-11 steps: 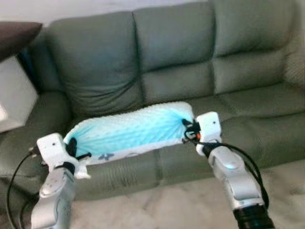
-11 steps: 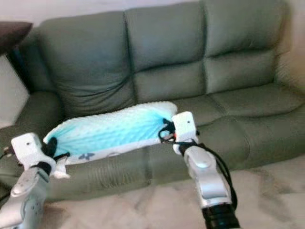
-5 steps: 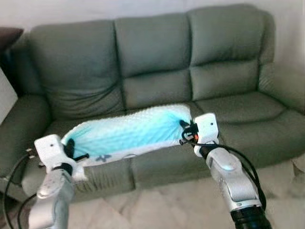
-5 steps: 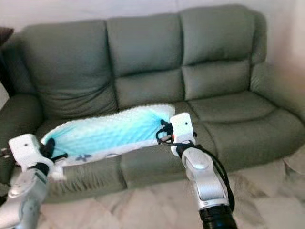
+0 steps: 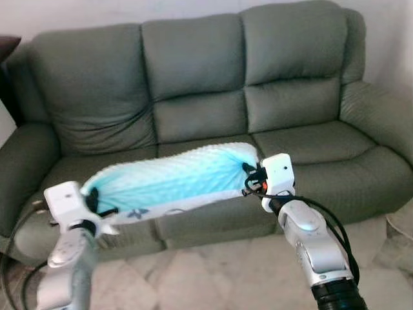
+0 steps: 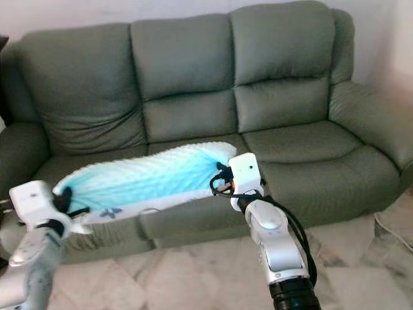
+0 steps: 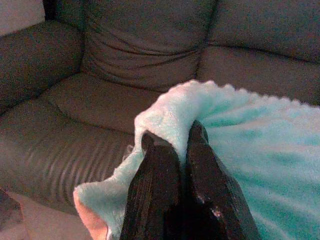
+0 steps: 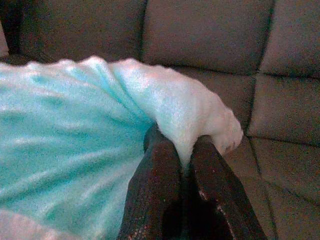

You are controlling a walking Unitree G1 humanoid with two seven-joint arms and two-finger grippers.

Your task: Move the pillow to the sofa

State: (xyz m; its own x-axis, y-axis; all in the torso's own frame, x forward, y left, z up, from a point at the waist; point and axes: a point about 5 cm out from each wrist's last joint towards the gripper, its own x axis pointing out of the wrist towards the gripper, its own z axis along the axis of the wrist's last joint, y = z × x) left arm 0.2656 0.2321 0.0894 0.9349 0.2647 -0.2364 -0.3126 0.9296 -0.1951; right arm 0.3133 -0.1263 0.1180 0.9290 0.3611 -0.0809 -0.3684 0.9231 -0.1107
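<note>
since the earlier frame the pillow [image 5: 171,181] is unmoved between both grippers, long axis stretched left to right before the sofa [image 5: 193,77]; left gripper [image 7: 180,142] and right gripper [image 8: 184,150] fingers are pinched on its ends.

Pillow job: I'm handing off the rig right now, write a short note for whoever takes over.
Left gripper: shut on one end of the pillow, fabric pinched between both fingers.
Right gripper: shut on the other end, same pinch.
Pillow: long, turquoise and white, stretched between the two grippers and held in the air in front of the sofa, over the front edge of the left and middle seat cushions.
Done: pillow picked up and carried to the sofa; robot stands facing it.
Left: reach forward over the seat, lower the pillow onto the cushions, open both grippers and pull the arms back.
</note>
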